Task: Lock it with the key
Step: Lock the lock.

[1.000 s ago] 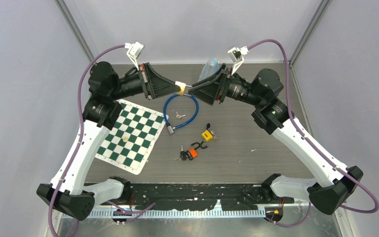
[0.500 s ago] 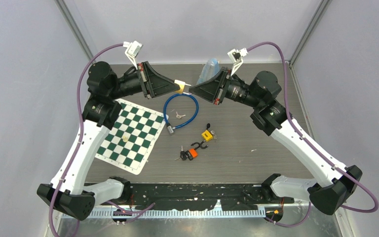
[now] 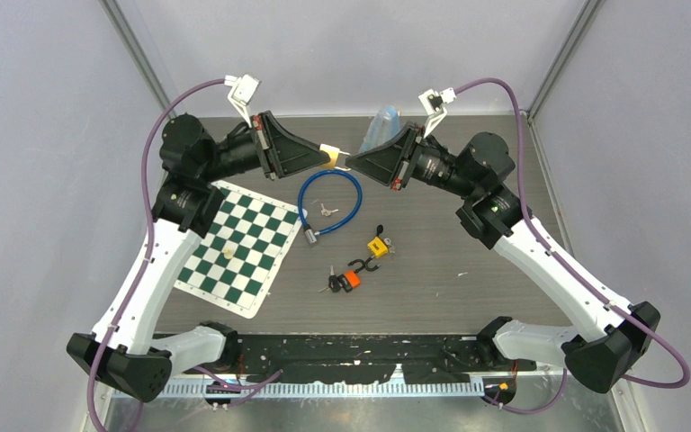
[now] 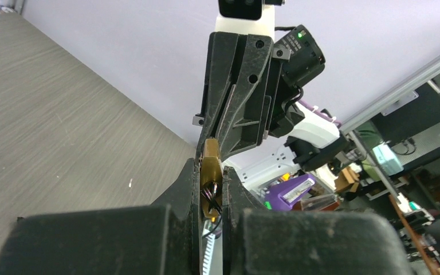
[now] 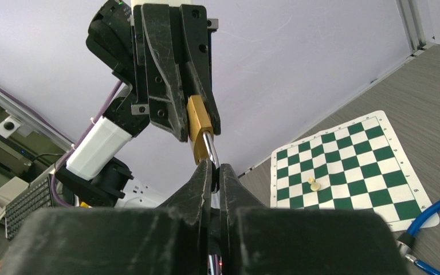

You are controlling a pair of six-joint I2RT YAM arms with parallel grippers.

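A brass padlock (image 3: pixel 327 157) (image 4: pixel 211 169) (image 5: pixel 197 121) hangs in the air above the back of the table, between both arms. My left gripper (image 3: pixel 323 158) (image 4: pixel 211 192) is shut on its body. The silver shackle (image 5: pixel 209 149) points at my right gripper (image 3: pixel 351 162) (image 5: pixel 212 172), which is shut on it. A dark metal piece shows at the lock's near end in the left wrist view; I cannot tell whether it is the key. A small loose key (image 3: pixel 327 211) lies on the table below.
A blue cable lock (image 3: pixel 353 189) loops around the loose key. A yellow padlock (image 3: pixel 377 246) and an orange padlock (image 3: pixel 351 279) with keys lie mid-table. A chessboard mat (image 3: pixel 243 236) with a pale pawn (image 3: pixel 229 253) is left. A plastic bottle (image 3: pixel 381 124) stands behind.
My right gripper has closed on the shackle; a second ago its jaws stood apart at the lock. The left gripper and padlock have hardly moved.
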